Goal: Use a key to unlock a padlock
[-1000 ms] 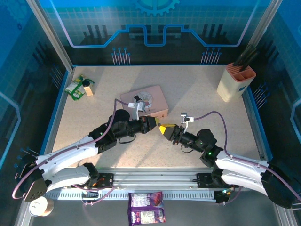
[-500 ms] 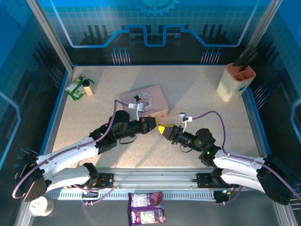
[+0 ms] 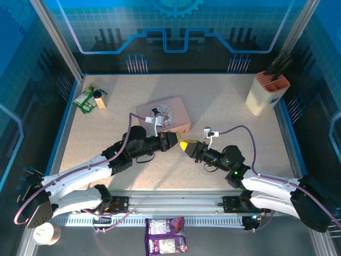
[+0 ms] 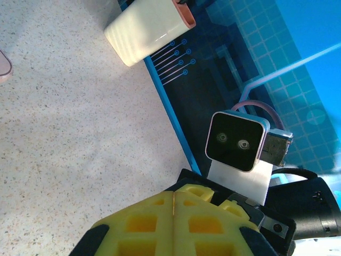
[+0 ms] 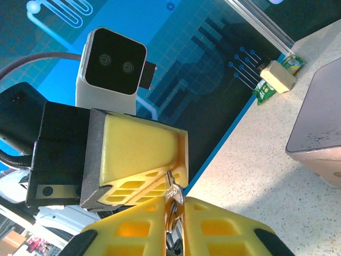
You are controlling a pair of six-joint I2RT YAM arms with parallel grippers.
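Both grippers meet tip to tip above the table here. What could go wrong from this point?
1. A small silvery piece, seemingly the key, pokes from the shut left gripper into the narrow gap of the right gripper. With so little metal to share, it could slip and drop onto the table.
2. The yellow fingertips nearly touch, so any further approach might jam them together or twist the key.

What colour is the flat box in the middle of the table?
Pink. The tin shows best in the top view.
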